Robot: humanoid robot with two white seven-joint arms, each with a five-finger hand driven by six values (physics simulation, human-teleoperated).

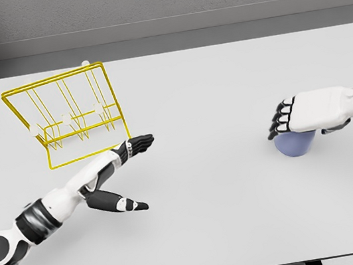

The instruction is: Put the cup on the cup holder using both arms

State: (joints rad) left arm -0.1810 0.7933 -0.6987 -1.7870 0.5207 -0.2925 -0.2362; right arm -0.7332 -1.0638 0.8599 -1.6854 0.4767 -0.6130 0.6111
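A pale blue cup (294, 144) lies on the white table (205, 101) at the right. My right hand (290, 119) rests over its top, black fingers curled down across it and hiding most of it. Whether the fingers actually grip it is unclear. A yellow wire cup holder (70, 116) with white-tipped pegs stands at the far left. My left hand (131, 163) is stretched flat just below the rack's near right corner, fingers extended and thumb spread, holding nothing.
A grey wall runs along the table's far edge. The table's near edge crosses the bottom of the view, with the left forearm (48, 210) coming in from the left side.
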